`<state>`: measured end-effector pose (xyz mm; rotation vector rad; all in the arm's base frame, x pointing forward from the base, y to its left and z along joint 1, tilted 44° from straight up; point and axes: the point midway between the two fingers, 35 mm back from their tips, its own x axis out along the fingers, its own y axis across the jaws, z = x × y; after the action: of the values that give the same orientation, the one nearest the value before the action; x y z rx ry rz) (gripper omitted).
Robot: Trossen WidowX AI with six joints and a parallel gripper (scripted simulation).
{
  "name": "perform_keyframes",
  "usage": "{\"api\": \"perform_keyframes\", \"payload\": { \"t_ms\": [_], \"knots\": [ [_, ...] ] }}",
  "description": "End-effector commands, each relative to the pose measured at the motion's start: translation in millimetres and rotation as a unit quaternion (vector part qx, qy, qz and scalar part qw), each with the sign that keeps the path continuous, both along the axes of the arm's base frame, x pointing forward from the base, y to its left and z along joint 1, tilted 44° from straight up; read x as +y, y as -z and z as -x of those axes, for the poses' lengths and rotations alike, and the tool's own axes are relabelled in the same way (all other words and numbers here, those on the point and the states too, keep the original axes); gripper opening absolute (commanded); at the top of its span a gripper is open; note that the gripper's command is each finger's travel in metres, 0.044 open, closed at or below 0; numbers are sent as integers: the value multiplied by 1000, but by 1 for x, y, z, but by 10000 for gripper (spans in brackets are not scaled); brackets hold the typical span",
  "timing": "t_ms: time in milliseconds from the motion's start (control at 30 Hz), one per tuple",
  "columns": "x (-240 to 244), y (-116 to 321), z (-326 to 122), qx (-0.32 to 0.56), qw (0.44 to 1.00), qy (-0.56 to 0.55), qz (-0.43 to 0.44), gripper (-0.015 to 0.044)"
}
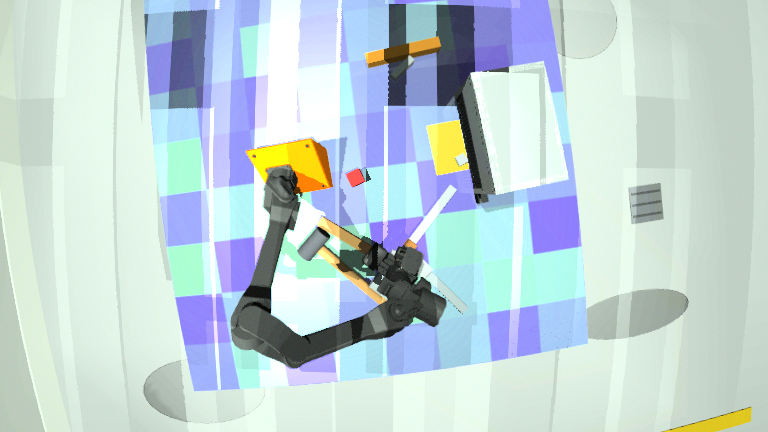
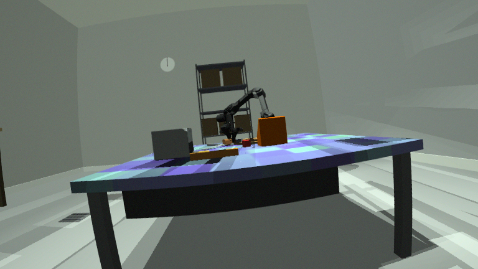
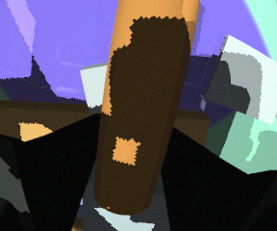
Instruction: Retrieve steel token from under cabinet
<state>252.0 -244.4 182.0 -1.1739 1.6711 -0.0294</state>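
Note:
My gripper is shut on the wooden handle of a tool whose long pale blade points toward the cabinet. The blade's tip is short of the cabinet front and the yellow marked area. A small light-grey square piece, apparently the token, lies on the cabinet side of that area. Whether it touches the cabinet front is unclear. I cannot tell whether the held tool touches the table. No token shows through the vent slots.
A mallet, a wooden bar and another pale strip lie around my gripper. A red cube is near the orange block. An orange bar lies beside a small grey piece.

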Motion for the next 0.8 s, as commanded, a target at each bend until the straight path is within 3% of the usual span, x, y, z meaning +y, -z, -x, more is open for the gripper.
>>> {"api": "perform_keyframes", "payload": {
  "t_ms": [0, 767],
  "knots": [
    [-6, -3, 1, -3, 1000, 9, 6, 0],
    [9, 14, -23, -4, 1000, 9, 5, 0]
  ]
}}
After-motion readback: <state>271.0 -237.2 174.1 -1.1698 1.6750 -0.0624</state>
